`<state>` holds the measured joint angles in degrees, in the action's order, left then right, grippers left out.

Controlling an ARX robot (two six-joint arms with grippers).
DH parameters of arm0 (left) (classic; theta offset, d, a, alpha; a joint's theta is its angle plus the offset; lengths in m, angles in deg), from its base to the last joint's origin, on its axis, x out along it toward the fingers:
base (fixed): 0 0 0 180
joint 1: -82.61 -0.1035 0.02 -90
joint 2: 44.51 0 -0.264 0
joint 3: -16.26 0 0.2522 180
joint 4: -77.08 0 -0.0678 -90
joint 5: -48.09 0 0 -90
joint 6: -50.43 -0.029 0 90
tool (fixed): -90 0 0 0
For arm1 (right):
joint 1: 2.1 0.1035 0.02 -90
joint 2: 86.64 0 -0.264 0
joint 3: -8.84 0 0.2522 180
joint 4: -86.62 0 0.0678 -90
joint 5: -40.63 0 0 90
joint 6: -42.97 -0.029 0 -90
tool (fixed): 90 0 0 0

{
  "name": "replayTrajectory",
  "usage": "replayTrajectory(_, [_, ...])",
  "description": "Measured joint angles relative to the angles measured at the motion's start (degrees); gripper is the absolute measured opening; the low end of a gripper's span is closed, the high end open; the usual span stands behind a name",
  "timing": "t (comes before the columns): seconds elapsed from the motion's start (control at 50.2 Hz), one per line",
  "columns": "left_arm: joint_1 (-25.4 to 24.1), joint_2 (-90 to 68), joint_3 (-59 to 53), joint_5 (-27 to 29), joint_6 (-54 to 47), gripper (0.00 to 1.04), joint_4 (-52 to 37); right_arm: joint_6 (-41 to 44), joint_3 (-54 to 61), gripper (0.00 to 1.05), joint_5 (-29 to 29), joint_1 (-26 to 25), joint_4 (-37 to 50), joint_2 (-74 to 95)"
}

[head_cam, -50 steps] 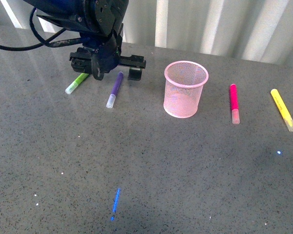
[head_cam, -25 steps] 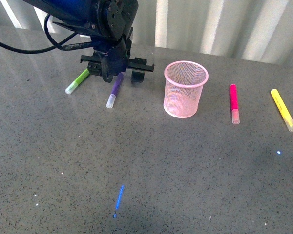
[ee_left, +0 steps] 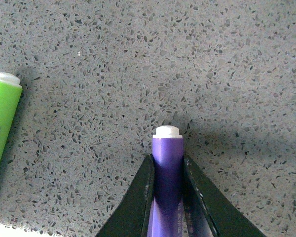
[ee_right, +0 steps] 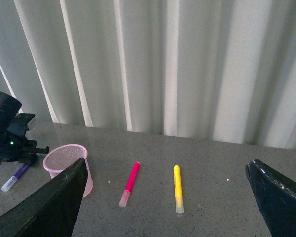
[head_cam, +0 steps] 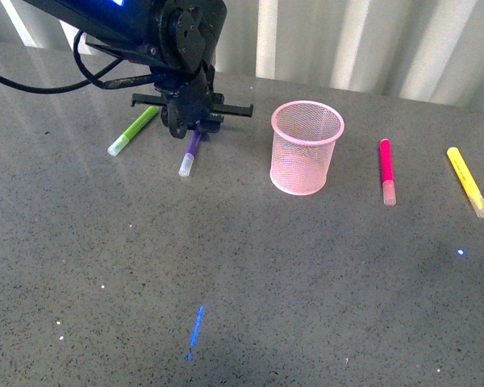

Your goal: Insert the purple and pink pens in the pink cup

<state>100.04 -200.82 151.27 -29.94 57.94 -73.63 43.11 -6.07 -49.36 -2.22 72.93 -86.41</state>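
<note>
**Front and wrist views.** The speckled grey table (head_cam: 250, 306) is filling the foreground. Past it, the pink cup (head_cam: 306, 147) is standing upright and apparently empty. The pink pen (head_cam: 386, 171) is lying well apart at the cup's 3 o'clock, cap toward the camera, and the yellow marker (head_cam: 468, 181) is lying farther out on that side. At the cup's 9 o'clock the purple pen (head_cam: 189, 153) is lying cap-near, with its barrel running toward 12 o'clock. The left gripper (head_cam: 195, 122) is clamping the barrel's far end, its narrowed jaws pressing both sides in the left wrist view. The green marker (head_cam: 133, 131) is lying near, at the pen's 10 o'clock, untouched. The right gripper (ee_right: 166, 163) is hanging spread wide, holding nothing.

**Step in hand (a judgement):** lifting the purple pen. Rising straight is keeping the pen clear of the green marker. The pen then needs tilting upright over the cup's rim before release, since the off-centre grip may be letting the capped end swing.
</note>
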Motion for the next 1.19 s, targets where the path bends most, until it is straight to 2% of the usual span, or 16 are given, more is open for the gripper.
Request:
replayTrajectory(0.259, [-0.2, 6.6, -10.3, 2.4, 2.5, 0.13, -12.0, 0.0, 0.0, 0.98, 0.0, 0.0, 0.0, 0.0])
replayTrajectory(0.478, [-1.5, 15.1, -18.3, 8.0, 4.8, 0.13, -22.9, 0.0, 0.0, 0.98, 0.0, 0.0, 0.0, 0.0])
replayTrajectory(0.558, [-2.1, 18.8, -22.3, 9.2, 5.4, 0.13, -29.5, 0.0, 0.0, 0.98, 0.0, 0.0, 0.0, 0.0])
replayTrajectory(0.637, [-2.4, 22.1, -26.9, 8.0, 5.7, 0.13, -36.0, 0.0, 0.0, 0.98, 0.0, 0.0, 0.0, 0.0])
replayTrajectory(0.717, [-2.3, 25.8, -33.2, 3.1, 6.6, 0.13, -43.2, 0.0, 0.0, 0.98, 0.0, 0.0, 0.0, 0.0])
replayTrajectory(0.797, [-0.8, 29.0, -39.3, 0.5, 8.5, 0.13, -50.6, 0.0, 0.0, 0.98, 0.0, 0.0, 0.0, 0.0])
replayTrajectory(0.976, [4.5, 31.9, -46.4, 0.7, 11.3, 0.13, -68.8, 0.0, 0.0, 0.98, 0.0, 0.0, 0.0, 0.0])
replayTrajectory(1.195, [9.7, 29.6, -47.1, 1.5, 11.3, 0.12, -80.9, 0.0, 0.0, 0.98, 0.0, 0.0, 0.0, 0.0])
